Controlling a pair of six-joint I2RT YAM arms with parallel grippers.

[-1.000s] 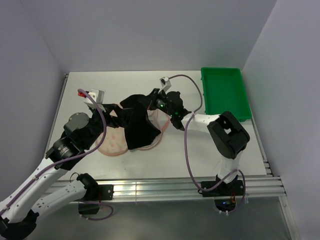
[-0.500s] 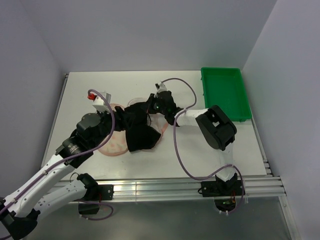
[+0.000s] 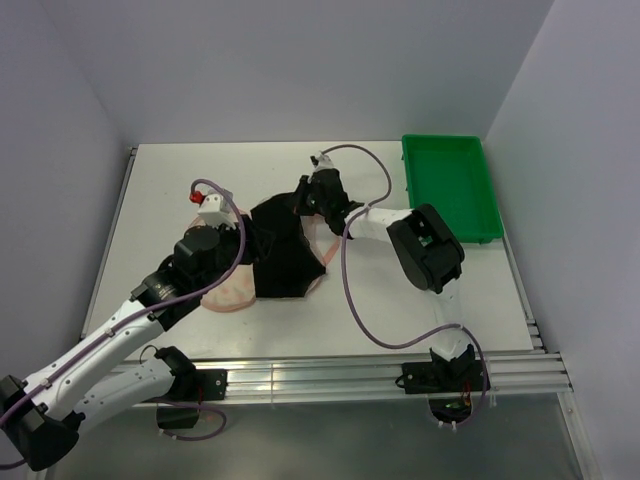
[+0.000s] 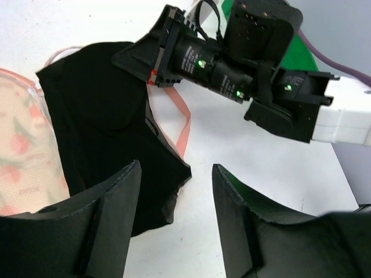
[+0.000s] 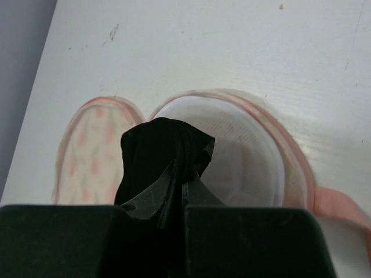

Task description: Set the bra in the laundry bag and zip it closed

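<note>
Black cloth is pinched in the right end effector (image 5: 181, 209): jaws closed tight on a bunched fold of the bra (image 5: 165, 152), which stands up in a crumpled peak above the fingertips in the right wrist view.

Left end effector (image 4: 175, 174): jaws partly apart, nothing between them. They hang over the bra's lower corner, at the bottom centre of the left wrist view.

Location: in the top view the bra sits at frame centre, spread over the right lobe of the bag (image 3: 228, 290). The left lobe shows peach-pink at its lower left. The bra is on top of the bag, not inside it. I cannot tell whether the zip is open.

Handling, judged:
- Bra is light, limp and not fragile. It will sag and fold from any single pinch, so most of it trails below the grip.
- Best hold is a gathered fold or an edge, as the right side has now. The loose lower corner is the obvious second point for the left.
- Bag mesh is thin and floppy, so its mouth likely collapses unless the rim is held.
- Cloth may snag on the zip.

Both lie on the worktop (image 3: 180, 190).
</note>
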